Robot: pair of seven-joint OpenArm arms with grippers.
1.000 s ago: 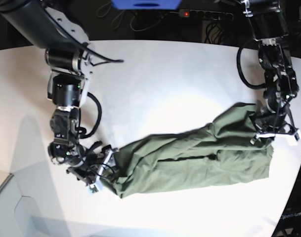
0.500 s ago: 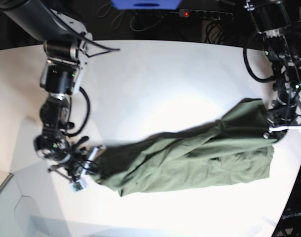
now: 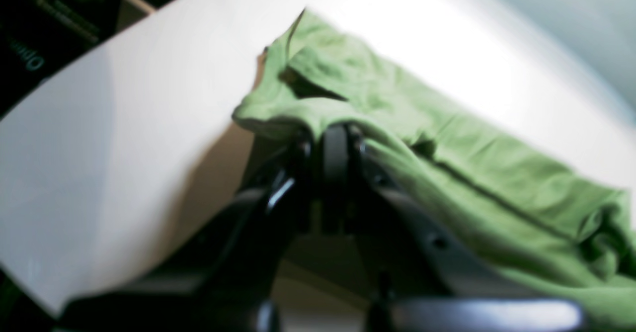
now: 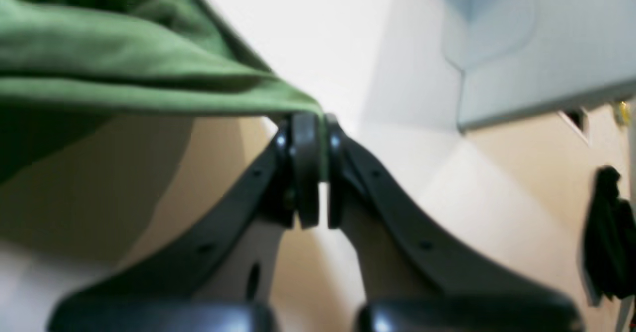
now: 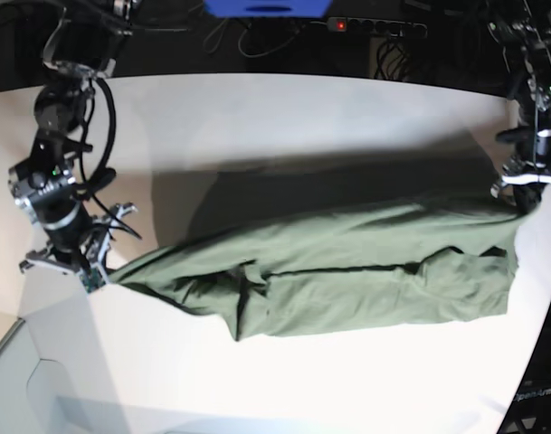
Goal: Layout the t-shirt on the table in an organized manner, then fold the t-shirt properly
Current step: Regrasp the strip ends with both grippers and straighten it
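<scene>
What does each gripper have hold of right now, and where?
Both hold the t-shirt: right gripper pinches a tip of its edge at one end; left gripper is clamped on bunched fabric at the opposite end.

Plain olive-green t-shirt [image 5: 347, 267], white table [image 5: 284, 117]

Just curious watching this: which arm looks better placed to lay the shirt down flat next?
Neither alone, probably. The left gripper and right gripper each pinch an opposite end of the shirt, stretched between them.

Overhead base view, two close wrist views
</scene>
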